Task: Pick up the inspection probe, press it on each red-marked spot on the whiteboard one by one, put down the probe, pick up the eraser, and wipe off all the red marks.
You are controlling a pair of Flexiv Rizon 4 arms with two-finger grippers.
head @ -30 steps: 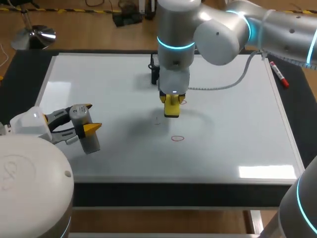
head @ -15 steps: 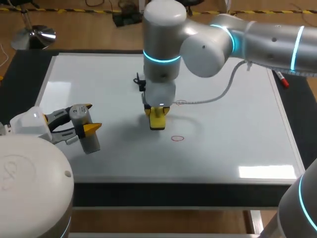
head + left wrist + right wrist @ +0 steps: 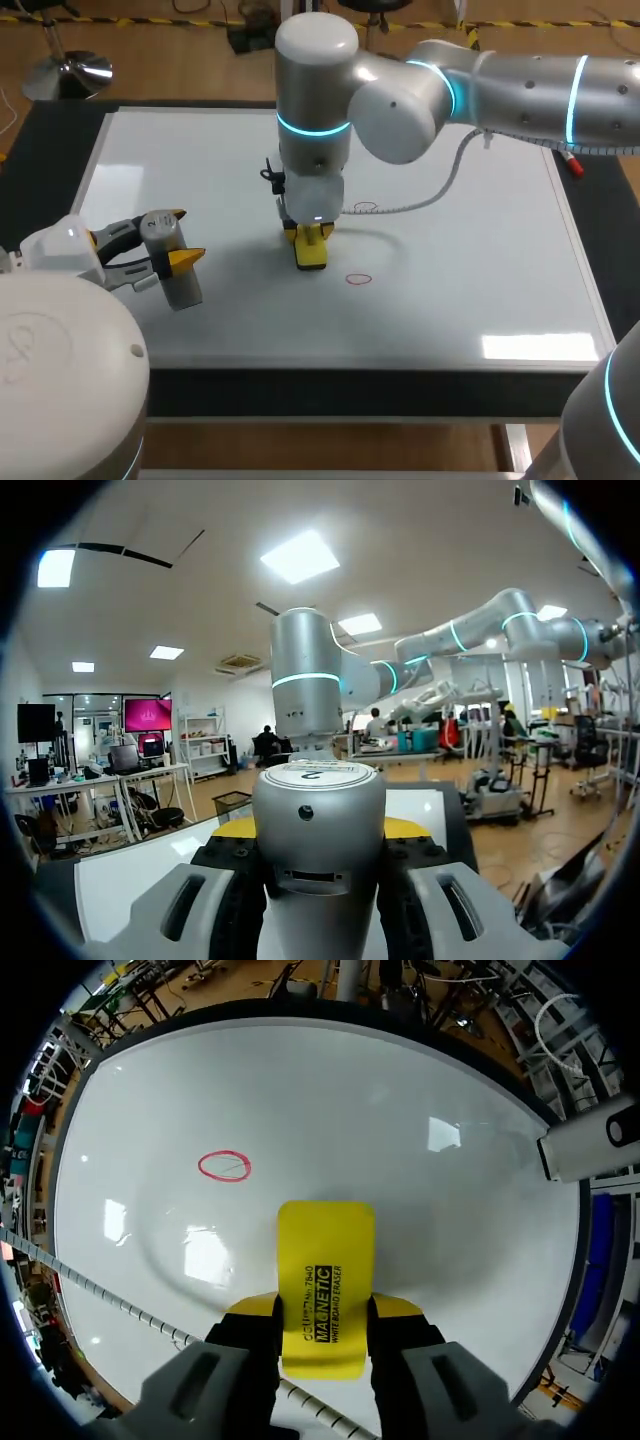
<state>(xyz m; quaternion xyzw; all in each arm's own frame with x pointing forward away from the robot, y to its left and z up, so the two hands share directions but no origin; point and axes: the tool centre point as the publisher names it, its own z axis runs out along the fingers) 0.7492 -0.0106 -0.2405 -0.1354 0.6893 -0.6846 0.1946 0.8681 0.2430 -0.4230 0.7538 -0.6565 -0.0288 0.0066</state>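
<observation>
My right gripper comes in from the right to the middle of the whiteboard and is shut on the yellow eraser, whose face rests on the board. In the right wrist view the eraser sticks out ahead of the gripper, and a red oval mark lies ahead and to one side. Two red marks show beside the eraser. At the board's left my left gripper is shut on the grey cylindrical probe, held above the surface; the probe fills the space between its fingers.
A red marker pen lies at the board's far right edge. A grey ribbed cable hangs from my right arm over the board. The probe's end shows at the side of the right wrist view.
My right arm has carried the eraser leftward and nearer and lowered it to the board, uncovering the upper red mark and covering a faint mark. The left arm has kept still.
</observation>
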